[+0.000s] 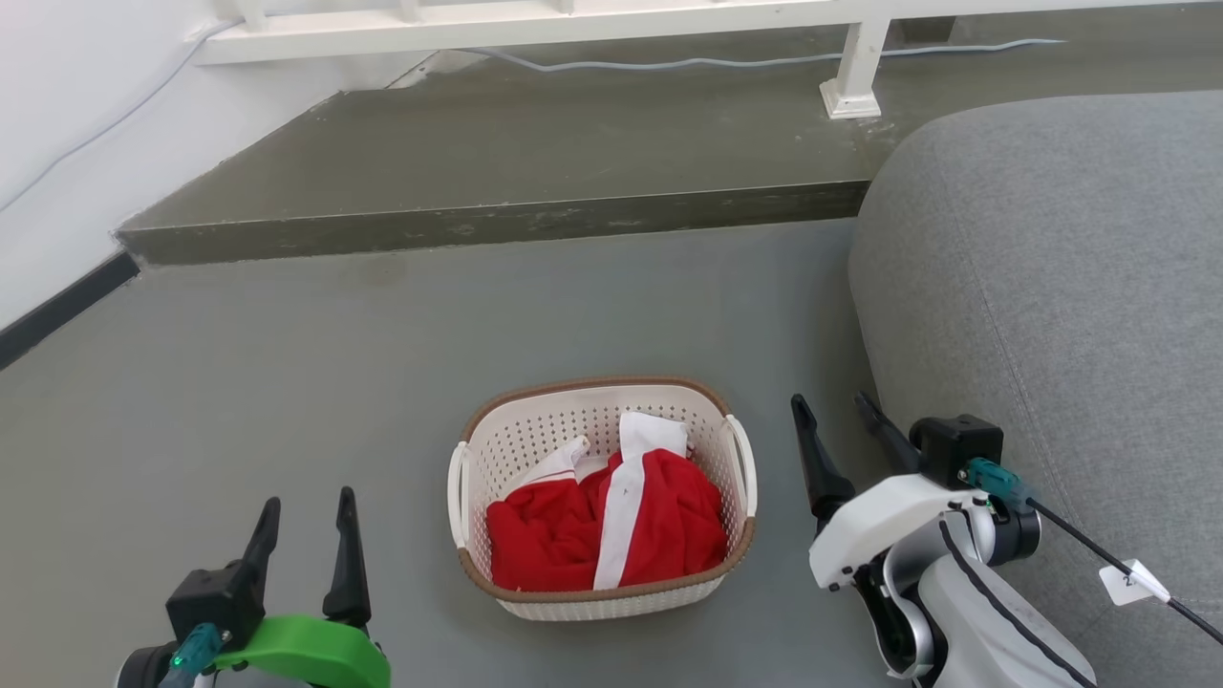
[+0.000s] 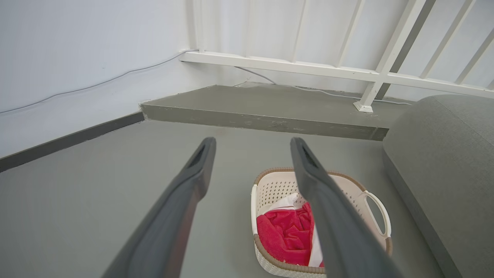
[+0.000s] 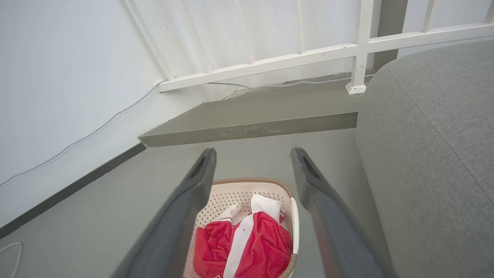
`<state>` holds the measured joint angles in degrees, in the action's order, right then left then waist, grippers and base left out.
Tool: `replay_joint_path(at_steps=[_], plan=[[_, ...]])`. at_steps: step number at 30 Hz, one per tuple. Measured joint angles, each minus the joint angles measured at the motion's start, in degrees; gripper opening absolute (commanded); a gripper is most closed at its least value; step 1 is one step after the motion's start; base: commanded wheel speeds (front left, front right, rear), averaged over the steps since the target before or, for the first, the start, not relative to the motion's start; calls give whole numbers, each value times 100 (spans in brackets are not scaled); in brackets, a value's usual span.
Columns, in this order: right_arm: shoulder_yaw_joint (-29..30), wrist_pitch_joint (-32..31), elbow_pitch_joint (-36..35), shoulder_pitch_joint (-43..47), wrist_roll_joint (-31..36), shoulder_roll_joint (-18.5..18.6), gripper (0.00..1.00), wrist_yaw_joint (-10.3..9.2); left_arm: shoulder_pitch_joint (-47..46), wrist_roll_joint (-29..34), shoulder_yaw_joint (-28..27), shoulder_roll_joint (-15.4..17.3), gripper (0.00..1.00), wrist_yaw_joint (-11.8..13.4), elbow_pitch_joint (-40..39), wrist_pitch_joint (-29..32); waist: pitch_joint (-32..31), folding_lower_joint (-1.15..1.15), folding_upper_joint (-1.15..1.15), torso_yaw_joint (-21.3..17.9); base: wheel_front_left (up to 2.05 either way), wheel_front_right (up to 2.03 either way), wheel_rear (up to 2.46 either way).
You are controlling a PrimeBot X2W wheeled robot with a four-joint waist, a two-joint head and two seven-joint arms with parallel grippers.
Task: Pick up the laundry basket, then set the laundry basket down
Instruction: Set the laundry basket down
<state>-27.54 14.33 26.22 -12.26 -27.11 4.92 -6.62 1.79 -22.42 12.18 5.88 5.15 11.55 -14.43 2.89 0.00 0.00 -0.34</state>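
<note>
Nearest me the left tool (image 1: pixel 309 497) and right tool (image 1: pixel 829 398) hover wide open and empty, flanking the laundry basket (image 1: pixel 573 420), which sits on the floor (image 1: pixel 287 382) between them, touched by neither. If one catches a side handle (image 1: pixel 743 463) before the other, I'd expect the light basket to tilt and spill its red garment (image 1: pixel 554 535), and the right arm (image 1: pixel 955 592) could brush the grey sofa (image 1: pixel 1051 287) close beside it.

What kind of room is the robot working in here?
Probably a living area in a home: a grey fabric sofa, a laundry basket of red clothing on the floor, and a white railing.
</note>
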Motion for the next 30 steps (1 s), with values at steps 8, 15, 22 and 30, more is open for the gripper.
replay_joint_path(at_steps=[8, 15, 22, 30], plan=[[119, 0, -269, 241, 87, -49, 100, -3, 98, 129, -110, -11, 100, 10, -190, 0, -46, 0, 0, -18, 0, 0, 0], [203, 0, -378, 517, 210, -64, 100, -4, 291, 282, -137, -54, 100, 14, -291, 0, -88, 0, 0, -28, 0, 0, 0], [305, 0, -530, 605, 301, -75, 100, -13, 354, 428, -197, -53, 100, 42, -392, 0, -109, 0, 0, -27, 0, 0, 0], [389, 0, -628, 728, 360, -91, 100, -46, 459, 541, -289, -77, 100, 51, -508, 0, -115, 0, 0, -14, 0, 0, 0]])
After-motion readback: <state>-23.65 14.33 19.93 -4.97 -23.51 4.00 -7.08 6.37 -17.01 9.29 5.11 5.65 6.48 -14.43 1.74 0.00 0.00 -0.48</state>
